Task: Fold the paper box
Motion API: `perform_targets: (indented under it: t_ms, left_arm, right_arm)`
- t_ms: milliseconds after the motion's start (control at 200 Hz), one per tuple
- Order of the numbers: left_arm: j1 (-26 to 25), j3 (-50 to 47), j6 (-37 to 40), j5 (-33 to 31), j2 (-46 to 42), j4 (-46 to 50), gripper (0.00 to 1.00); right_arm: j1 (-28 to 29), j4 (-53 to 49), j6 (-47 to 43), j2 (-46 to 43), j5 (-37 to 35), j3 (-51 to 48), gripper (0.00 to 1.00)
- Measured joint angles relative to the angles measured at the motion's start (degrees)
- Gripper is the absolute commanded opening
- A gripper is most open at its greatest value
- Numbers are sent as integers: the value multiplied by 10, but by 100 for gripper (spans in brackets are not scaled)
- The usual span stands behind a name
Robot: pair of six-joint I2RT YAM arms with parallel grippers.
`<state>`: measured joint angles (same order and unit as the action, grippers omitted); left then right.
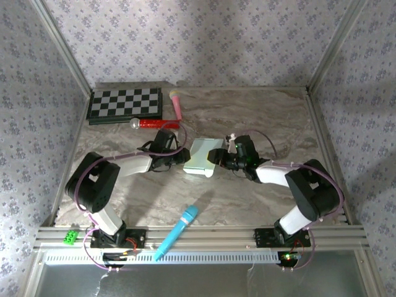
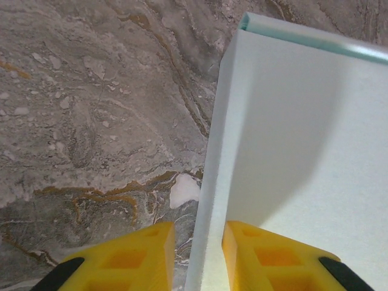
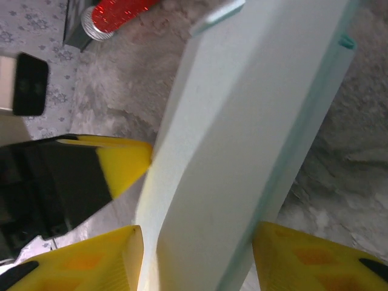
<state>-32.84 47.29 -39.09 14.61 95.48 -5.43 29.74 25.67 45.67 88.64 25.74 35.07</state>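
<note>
One paper box (image 1: 204, 158), three microphones (image 1: 179, 230) (image 1: 154, 123) (image 1: 176, 105), one chessboard (image 1: 125, 103), two arms (image 1: 99, 179) (image 1: 309, 185)

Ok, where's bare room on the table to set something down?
Free: the far right, between paper box and right rail; the near middle, between blue microphone and right arm's base. Crowded: far left, by chessboard, red microphone and pink microphone.

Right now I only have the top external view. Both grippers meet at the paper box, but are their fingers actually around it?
Observer: In the right wrist view, the right gripper has one yellow finger on each side of the paper box, both close against it.
Operator: And the left one?
Observer: In the left wrist view, the left gripper straddles one edge of the paper box. A narrow gap shows beside one finger, so I cannot tell whether it is clamped.
</note>
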Motion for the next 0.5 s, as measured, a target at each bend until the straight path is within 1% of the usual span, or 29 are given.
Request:
perform_targets:
  t_ms: [295,500]
  left_arm:
    - [3,0,0,17,24,-17,29]
    - [3,21,3,39,53,-5,29]
  right_arm:
    - [10,-45,-29,-11,-24,60,53]
    - [26,-76,-47,-11,-28,96,54]
